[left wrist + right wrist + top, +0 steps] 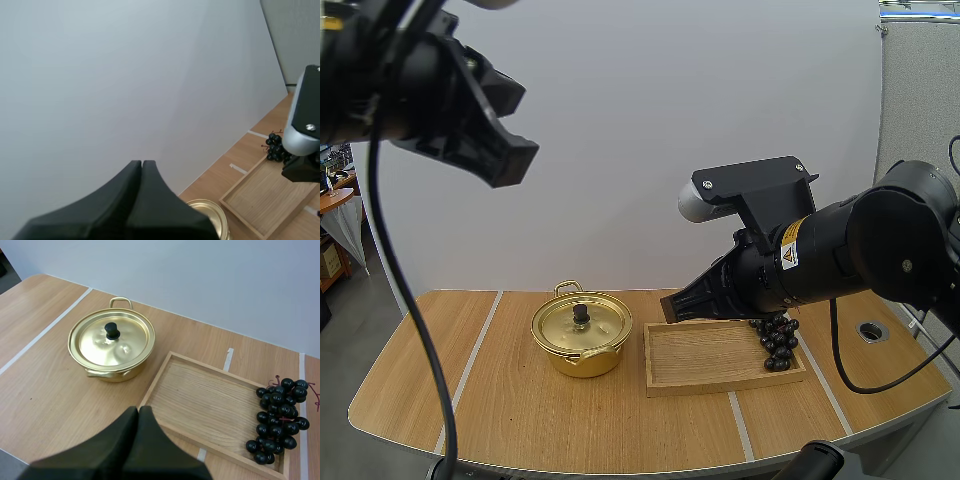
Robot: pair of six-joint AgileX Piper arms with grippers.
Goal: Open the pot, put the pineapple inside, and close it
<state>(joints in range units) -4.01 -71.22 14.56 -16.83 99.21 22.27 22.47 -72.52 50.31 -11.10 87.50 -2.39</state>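
Both arms' jaws closed, empty, clear of the pot (581,335), which stands lidded left of the tray (710,362), grapes (277,417) at tray's right end; risk: off-centre pinch slipping off the small knob (112,331), dropping lid.

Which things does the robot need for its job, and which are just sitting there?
For the job:
- pot
- lid, sitting on the pot
- bunch of grapes, the one fruit here, so probably what goes inside

Just lying about:
- wooden tray, beside the pot, with the grapes at its far end
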